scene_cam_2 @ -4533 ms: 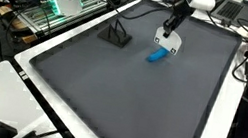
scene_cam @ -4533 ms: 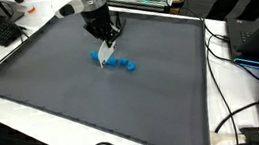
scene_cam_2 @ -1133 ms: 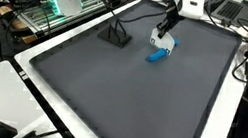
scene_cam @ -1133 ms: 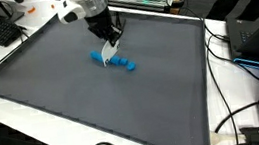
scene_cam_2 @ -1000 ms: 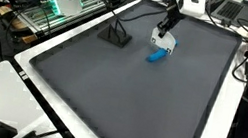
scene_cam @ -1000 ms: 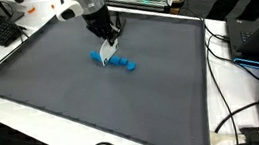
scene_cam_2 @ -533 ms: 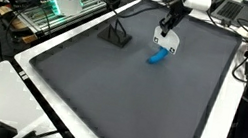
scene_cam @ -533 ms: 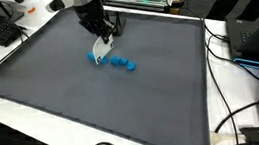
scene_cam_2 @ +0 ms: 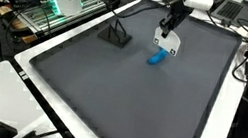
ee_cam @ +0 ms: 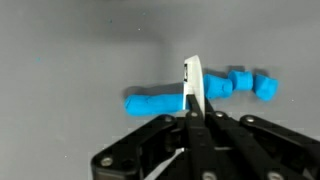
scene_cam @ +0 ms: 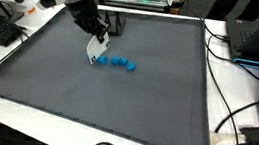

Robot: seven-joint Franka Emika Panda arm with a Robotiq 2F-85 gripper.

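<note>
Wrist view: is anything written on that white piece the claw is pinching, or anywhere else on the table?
No text can be read.
White piece, pinched in the shut gripper: small dark marks near its top end, too blurred to read.
Blue pieces and grey mat: no markings visible.

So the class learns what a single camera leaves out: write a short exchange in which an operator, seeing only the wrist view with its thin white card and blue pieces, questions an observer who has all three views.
Operator: I see only the gripper shut on the white card, with blue pieces behind it. Does anything else stand on the mat?
Observer: Yes, a black stand, off to one side and apart from the blue pieces.
Operator: Where on the mat am I working?
Observer: In an exterior view the pieces lie well inside the mat, nearer its far edge than its near one.
</note>
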